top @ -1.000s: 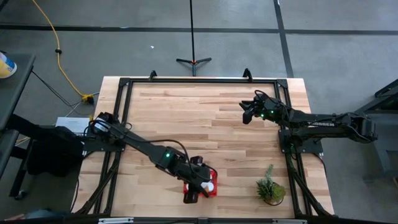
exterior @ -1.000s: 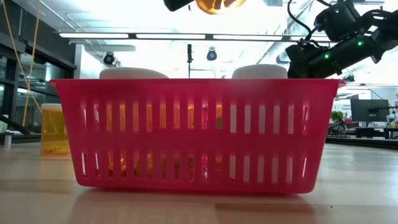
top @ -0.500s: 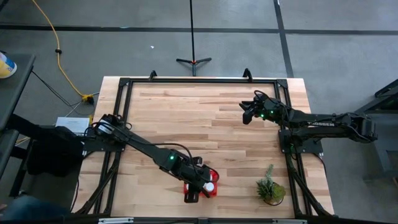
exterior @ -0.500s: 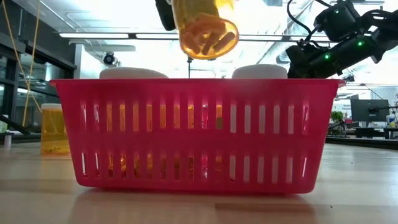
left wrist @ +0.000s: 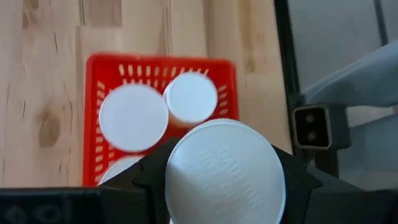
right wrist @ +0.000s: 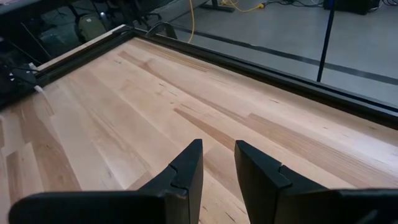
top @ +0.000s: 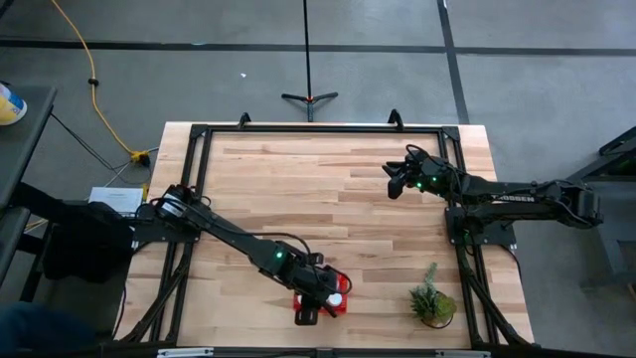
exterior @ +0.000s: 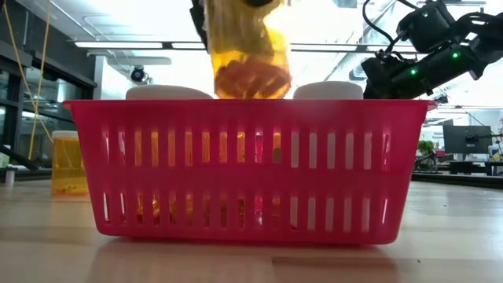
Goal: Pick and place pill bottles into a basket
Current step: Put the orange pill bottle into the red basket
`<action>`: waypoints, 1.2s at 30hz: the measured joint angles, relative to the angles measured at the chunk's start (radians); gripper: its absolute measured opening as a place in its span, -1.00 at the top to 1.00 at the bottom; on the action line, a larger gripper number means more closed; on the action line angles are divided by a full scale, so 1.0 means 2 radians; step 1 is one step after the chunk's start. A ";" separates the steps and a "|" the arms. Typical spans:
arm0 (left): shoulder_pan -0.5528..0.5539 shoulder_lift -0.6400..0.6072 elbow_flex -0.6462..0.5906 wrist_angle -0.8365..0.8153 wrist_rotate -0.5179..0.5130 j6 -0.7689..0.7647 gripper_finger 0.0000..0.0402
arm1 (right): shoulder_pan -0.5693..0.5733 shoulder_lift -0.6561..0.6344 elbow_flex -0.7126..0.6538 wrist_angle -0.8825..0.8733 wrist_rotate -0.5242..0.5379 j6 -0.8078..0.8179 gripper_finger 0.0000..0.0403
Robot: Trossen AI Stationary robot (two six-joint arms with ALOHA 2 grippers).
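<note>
The red mesh basket (top: 343,283) (exterior: 244,169) stands near the table's front edge. Three white-capped bottles show in it in the left wrist view, among them two (left wrist: 134,117) (left wrist: 191,98) side by side. My left gripper (top: 320,301) (left wrist: 225,180) is over the basket, shut on an amber pill bottle (exterior: 247,59) with a white cap (left wrist: 225,171). Another amber bottle (exterior: 69,161) stands on the table beyond the basket. My right gripper (top: 395,185) (right wrist: 217,165) waits at the far right, empty, its fingers a narrow gap apart. My left gripper pinches the bottle at its cap end between its two fingers (left wrist: 149,180), one on either side of the cap's rim (left wrist: 171,186). The fingers come from above, pointing down. The bottle hangs below them, clear, its lower end (exterior: 251,86) about level with the basket's rim.
A small green potted plant (top: 432,300) stands to the right of the basket. A black frame (top: 298,129) runs around the tabletop. Bare wood lies across the table's middle and far part.
My left gripper has come down toward the basket with the bottle. In the low view the bottle has dropped from the picture's top edge to the basket's rim, and it has turned from tilted to nearer upright.
</note>
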 joint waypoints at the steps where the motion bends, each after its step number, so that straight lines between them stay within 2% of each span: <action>1: 0.000 0.000 -0.001 -0.002 0.000 0.000 -0.12 | 0.000 0.000 0.000 0.000 0.000 0.000 0.58; 20: 0.000 0.004 0.000 -0.004 -0.016 0.020 -0.12 | 0.000 0.000 0.000 0.000 0.000 -0.002 0.58; 36: 0.000 0.024 0.000 0.009 -0.003 0.030 -0.12 | 0.000 0.000 0.000 0.000 0.000 -0.002 0.58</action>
